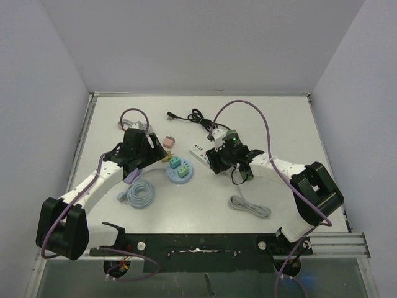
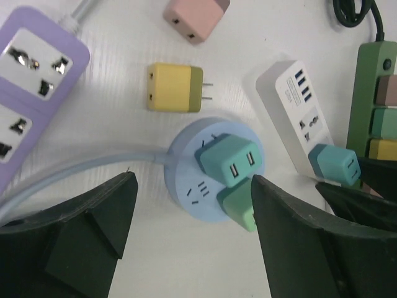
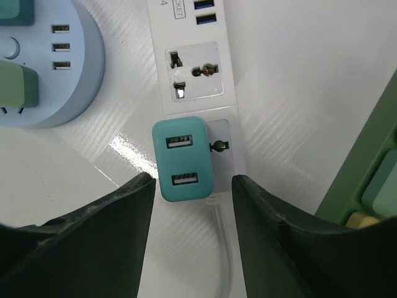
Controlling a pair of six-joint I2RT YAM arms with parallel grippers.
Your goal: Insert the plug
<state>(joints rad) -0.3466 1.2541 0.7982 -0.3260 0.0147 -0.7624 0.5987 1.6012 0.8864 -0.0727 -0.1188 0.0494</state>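
**1. L arm [image 1: 93, 183].** We see it run from its base at the near-left corner toward table centre, wrist pitched down. The left gripper [image 2: 193, 179] hangs to the left of the round blue socket [image 2: 186, 198]. Its jaws stand wide and hold nothing.

**2. R arm [image 1: 285, 167].** It runs from the near-right base to the left, elbow bent, wrist pointing down. The right gripper [image 3: 192, 180] sits over the cable end of the white power strip [image 3: 192, 37]. Jaws are partway apart, one finger on each side of the teal plug [image 3: 182, 158]. We see a gap at the plug's right side, so no grip.

**3. Task item.** The teal plug is seated in the strip's end socket, its two USB ports facing up. The strip lies at table centre, just right of the round blue socket.

**4. Other items.**
- The round blue socket carries a second teal plug [image 2: 229, 160] and a green plug [image 2: 239, 208].
- A yellow adapter [image 2: 175, 88] and a pink adapter [image 2: 195, 15] lie loose on its far side.
- A purple strip [image 2: 31, 81] lies to the left.
- A green strip [image 2: 375, 93] lies to the right.

**5. Writing.** The boxed label at the white strip's other end is cut off. Only a "4" and "CKET" read; the rest is too small.
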